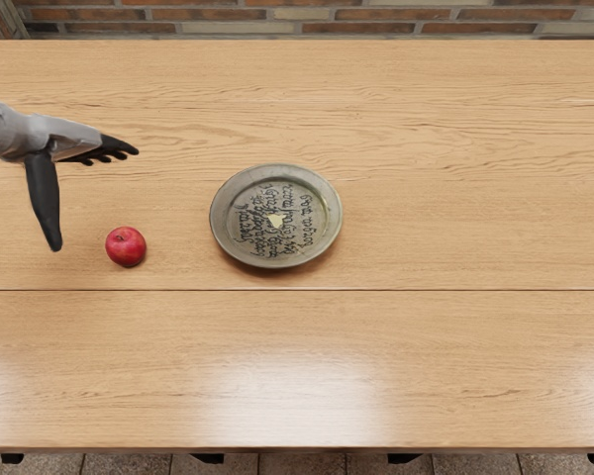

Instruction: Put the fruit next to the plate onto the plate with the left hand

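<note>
**One apple on the counter, hand empty**

One red apple (126,246) rests on the counter (426,346) toward its left edge, a short way left of the plate (220,213) and not touching it. The left hand (59,150) reaches in over the left edge, near the fruit but clear of it, fingers spread and holding nothing. The apple looks firm, smooth and round, so it may roll or slip. Wrapping the fingers around its widest girth seems safest.
</note>
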### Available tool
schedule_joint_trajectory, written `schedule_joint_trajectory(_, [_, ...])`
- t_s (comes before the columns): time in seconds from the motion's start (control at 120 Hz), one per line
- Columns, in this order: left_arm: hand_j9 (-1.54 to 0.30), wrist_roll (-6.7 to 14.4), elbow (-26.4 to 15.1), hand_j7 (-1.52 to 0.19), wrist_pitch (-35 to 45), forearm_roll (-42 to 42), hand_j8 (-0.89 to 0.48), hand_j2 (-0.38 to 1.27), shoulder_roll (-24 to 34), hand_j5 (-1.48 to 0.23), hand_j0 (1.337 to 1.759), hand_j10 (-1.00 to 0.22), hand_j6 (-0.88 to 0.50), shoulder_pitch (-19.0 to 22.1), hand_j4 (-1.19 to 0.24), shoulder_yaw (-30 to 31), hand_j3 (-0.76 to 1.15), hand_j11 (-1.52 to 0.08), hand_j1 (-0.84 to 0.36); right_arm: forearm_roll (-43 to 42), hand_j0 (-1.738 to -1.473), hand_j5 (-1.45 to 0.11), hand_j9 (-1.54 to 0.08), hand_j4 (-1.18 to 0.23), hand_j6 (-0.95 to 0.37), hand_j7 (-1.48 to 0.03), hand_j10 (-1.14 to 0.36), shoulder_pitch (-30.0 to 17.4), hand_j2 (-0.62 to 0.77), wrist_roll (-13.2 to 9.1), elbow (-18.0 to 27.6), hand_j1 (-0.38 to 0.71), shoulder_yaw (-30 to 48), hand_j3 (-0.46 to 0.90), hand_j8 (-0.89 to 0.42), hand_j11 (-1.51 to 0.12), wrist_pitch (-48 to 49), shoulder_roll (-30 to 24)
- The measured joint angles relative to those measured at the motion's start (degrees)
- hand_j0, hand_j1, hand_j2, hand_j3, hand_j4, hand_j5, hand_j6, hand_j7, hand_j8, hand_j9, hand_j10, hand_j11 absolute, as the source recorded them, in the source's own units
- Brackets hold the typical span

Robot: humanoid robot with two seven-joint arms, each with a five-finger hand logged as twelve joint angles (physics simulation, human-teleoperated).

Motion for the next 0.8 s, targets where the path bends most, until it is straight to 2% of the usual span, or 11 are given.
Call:
schedule_joint_trajectory(0.083, [0.0, 0.39, -3.04, 0.0, 0.01, 0.87, -0.01, 0.0, -0.13, 0.0, 1.658, 0.0, -0.01, -1.13, -0.01, -0.06, 0.0, 0.0, 0.35, 0.0, -1.658, -0.02, -0.02, -0.01, -0.01, -0.02, -0.01, 0.0, 0.0, 0.0, 0.0, -0.33, 0.0, 0.0, -0.01, -0.02, -0.01, 0.0])
schedule_joint_trajectory(0.183, [-0.02, 0.59, -4.65, -0.02, 0.01, 1.45, -0.02, 0.0, -1.91, -0.02, 1.658, -0.02, -0.02, -0.72, -0.02, -0.04, 0.0, -0.02, 0.33, 0.0, -1.658, -0.02, -0.02, -0.01, -0.01, -0.02, -0.01, 0.0, 0.0, 0.0, 0.0, -0.33, 0.0, 0.0, -0.01, -0.02, -0.03, 0.0])
schedule_joint_trajectory(0.25, [-0.03, 0.65, -4.97, -0.03, 0.01, 3.19, -0.03, 0.0, -2.5, -0.03, 1.658, -0.02, -0.03, 0.21, -0.03, 0.15, 0.0, -0.03, 0.32, 0.0, -1.658, -0.02, -0.02, -0.01, -0.01, -0.02, -0.01, -0.01, 0.0, 0.0, 0.0, -0.33, 0.0, 0.0, -0.01, -0.02, -0.02, 0.0])
schedule_joint_trajectory(0.3, [-0.03, 0.67, -5.1, -0.03, 0.01, 6.62, -0.03, 0.01, -3.96, -0.03, 1.658, -0.03, -0.03, 2.49, -0.03, 0.33, 0.0, -0.03, 0.32, 0.0, -1.658, -0.02, -0.02, -0.01, -0.01, -0.02, -0.01, 0.0, 0.0, 0.0, 0.0, -0.33, 0.0, 0.0, -0.01, -0.02, -0.01, 0.0])
schedule_joint_trajectory(0.483, [-0.04, 0.71, -5.51, -0.04, 0.01, 12.45, -0.04, 0.01, -4.22, -0.04, 1.658, -0.03, -0.04, 3.62, -0.04, 0.57, 0.0, -0.04, 0.31, 0.0, -1.658, -0.02, -0.02, -0.01, -0.01, -0.02, -0.01, 0.0, 0.0, 0.0, -0.01, -0.33, 0.0, 0.0, -0.01, -0.02, -0.04, 0.0])
schedule_joint_trajectory(0.583, [-0.04, 0.71, -5.57, -0.04, 0.17, 16.76, -0.04, 0.01, -4.63, -0.04, 1.658, -0.04, -0.04, 6.57, -0.04, 0.63, 0.0, -0.04, 0.31, 0.0, -1.658, -0.02, -0.02, -0.01, -0.01, -0.02, -0.01, 0.0, 0.0, 0.0, -0.01, -0.33, 0.0, 0.0, -0.01, -0.02, -0.04, 0.0])
schedule_joint_trajectory(0.8, [-0.04, 0.71, -5.24, -0.04, 3.06, 22.93, -0.04, 0.01, -8.28, -0.05, 1.658, -0.04, -0.04, 7.17, -0.04, 0.67, 0.0, -0.04, 0.31, 0.0, -1.658, -0.02, -0.02, -0.01, -0.01, -0.02, -0.01, -0.03, 0.0, 0.0, -0.01, -0.33, 0.0, 0.0, -0.01, -0.02, -0.07, 0.0])
